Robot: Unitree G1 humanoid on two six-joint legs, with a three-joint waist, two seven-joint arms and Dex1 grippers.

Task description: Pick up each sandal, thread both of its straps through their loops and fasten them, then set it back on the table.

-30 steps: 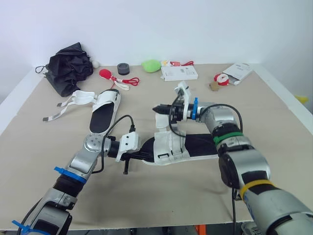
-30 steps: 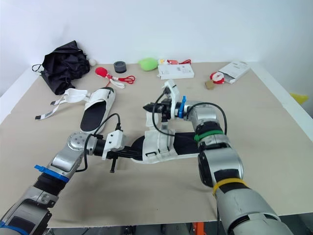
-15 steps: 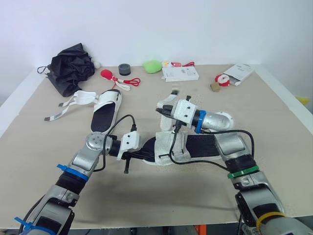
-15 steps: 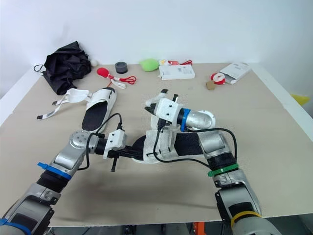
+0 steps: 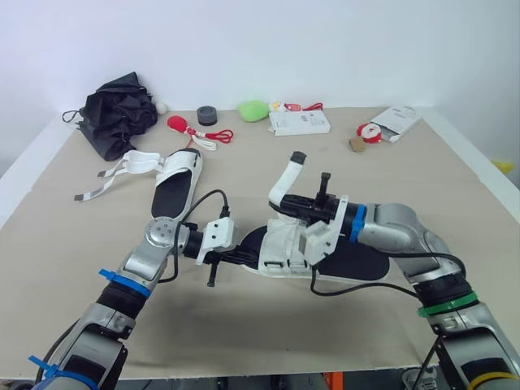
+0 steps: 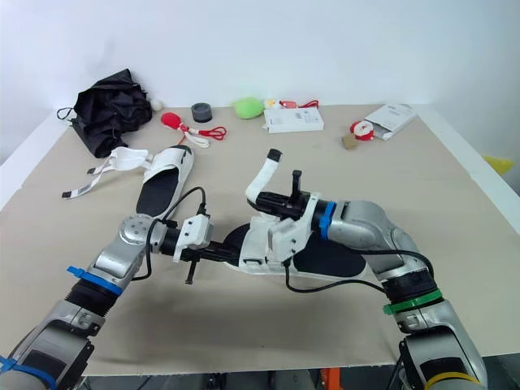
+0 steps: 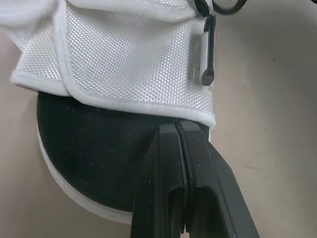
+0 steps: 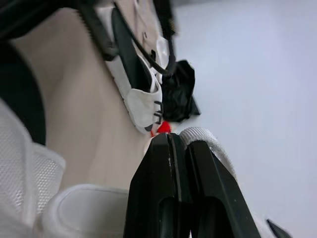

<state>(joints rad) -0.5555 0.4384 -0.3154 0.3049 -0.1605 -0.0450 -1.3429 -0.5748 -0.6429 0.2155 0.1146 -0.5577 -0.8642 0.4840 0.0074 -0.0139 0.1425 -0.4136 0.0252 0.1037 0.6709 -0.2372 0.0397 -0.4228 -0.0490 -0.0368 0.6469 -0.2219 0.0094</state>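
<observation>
From the head views we see the near sandal [image 5: 280,244] lying mid-table, its long axis running across us, toe toward our left and heel toward our right. The left gripper [image 5: 248,258] lies along the toe. The right gripper [image 5: 284,203] sits above the white upper, closed on a strap [image 5: 286,175] whose free end stands up and away from the shoe. We judge the right arm the nearer one for threading, since the strap's end has to come back down toward the upper beneath it. The second sandal [image 5: 176,180] lies well apart at the far left with its straps loose. The table [image 5: 455,187] is bare to the front and right, with clutter along the far edge only, so there is open room to work.

In the left wrist view the left gripper [image 7: 177,126] has its fingers pressed together over the black footbed [image 7: 89,134], tips at the hem of the mesh upper [image 7: 119,54]. We cannot tell whether they pinch anything. A dark loop [image 7: 218,6] shows at the mesh's far edge.

In the right wrist view the right gripper [image 8: 181,141] is narrow, with the strap [image 8: 210,144] curling out at its tip. Beyond lie the second sandal [image 8: 136,84] and a black bundle [image 8: 181,94].
</observation>
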